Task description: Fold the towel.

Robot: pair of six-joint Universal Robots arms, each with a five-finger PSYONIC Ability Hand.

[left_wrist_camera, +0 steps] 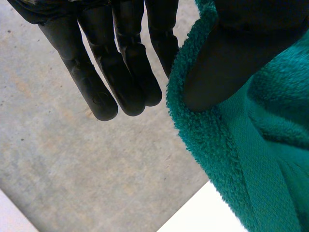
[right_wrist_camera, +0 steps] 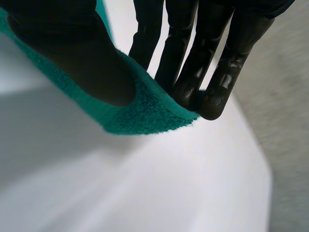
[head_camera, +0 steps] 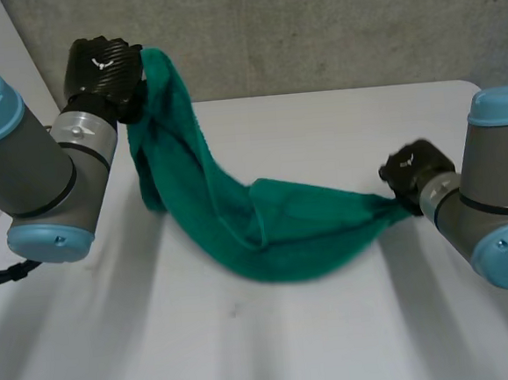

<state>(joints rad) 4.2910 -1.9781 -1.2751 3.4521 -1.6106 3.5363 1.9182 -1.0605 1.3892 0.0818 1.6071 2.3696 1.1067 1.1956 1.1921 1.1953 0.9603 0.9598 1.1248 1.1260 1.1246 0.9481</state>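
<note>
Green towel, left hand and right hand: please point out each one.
green towel [head_camera: 293, 233], head view, its sagging middle
left hand [head_camera: 104, 68], head view, back of hand
right hand [head_camera: 413, 165], head view, back of hand

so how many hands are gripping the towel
2. The left hand pinches one end of the towel, held high above the table; the right hand pinches the opposite end, lower down.

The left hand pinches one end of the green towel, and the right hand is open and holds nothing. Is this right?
Not quite. The right hand is not open: its thumb and fingers pinch the other end of the green towel, as the right wrist view shows. The left hand does pinch one end.
</note>
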